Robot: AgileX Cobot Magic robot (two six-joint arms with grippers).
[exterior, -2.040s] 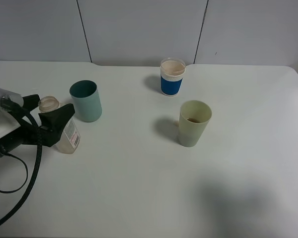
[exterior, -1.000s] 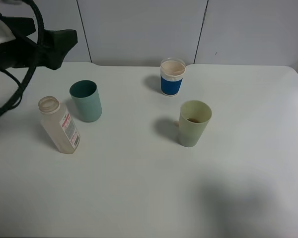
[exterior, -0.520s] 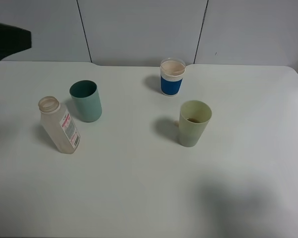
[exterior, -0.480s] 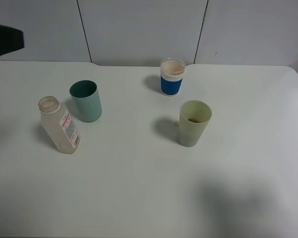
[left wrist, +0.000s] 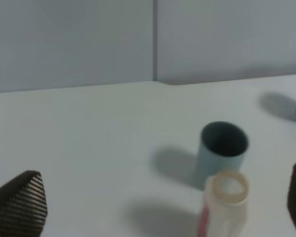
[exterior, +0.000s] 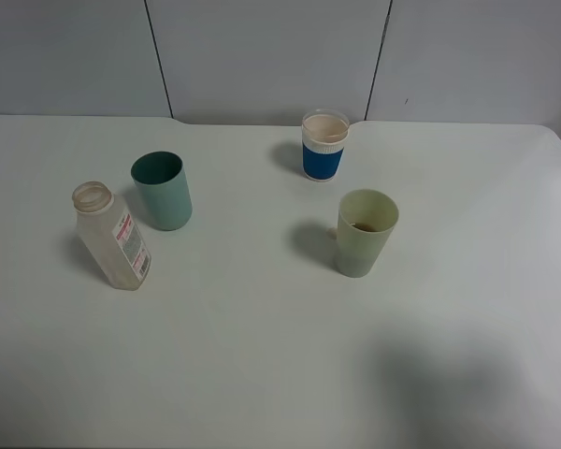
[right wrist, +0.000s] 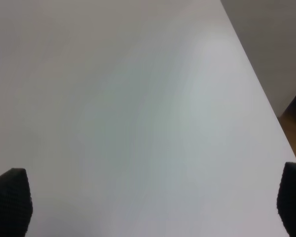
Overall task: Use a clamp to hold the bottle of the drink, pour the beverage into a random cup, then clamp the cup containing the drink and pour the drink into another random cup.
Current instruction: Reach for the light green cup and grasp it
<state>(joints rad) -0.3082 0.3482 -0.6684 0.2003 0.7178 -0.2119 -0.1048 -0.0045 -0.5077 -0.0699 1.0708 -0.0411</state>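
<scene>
Hanging with jaws spread wide and empty, the left gripper (left wrist: 158, 210) and right gripper (right wrist: 150, 202) held nothing; on the table (exterior: 262, 374), right of its middle, stood the yellow-green cup (exterior: 365, 234), a little brown beverage (exterior: 364, 226) inside; probably light, thin-walled, slick, best pinched mid-wall, gently; the bottle (exterior: 112, 238) and teal tumbler (exterior: 163, 192) sat toward the left edge, well clear; nearer the far edge, the blue cup (exterior: 323, 146) stood unobstructed.

Clear bottle (exterior: 110, 238) with white label (exterior: 129, 245) and red print; teal cup (exterior: 162, 190); pale yellow-green cup (exterior: 365, 234) holding brown drink (exterior: 364, 225); blue cup (exterior: 324, 147) with white ribbed band; white table (exterior: 262, 365)
</scene>
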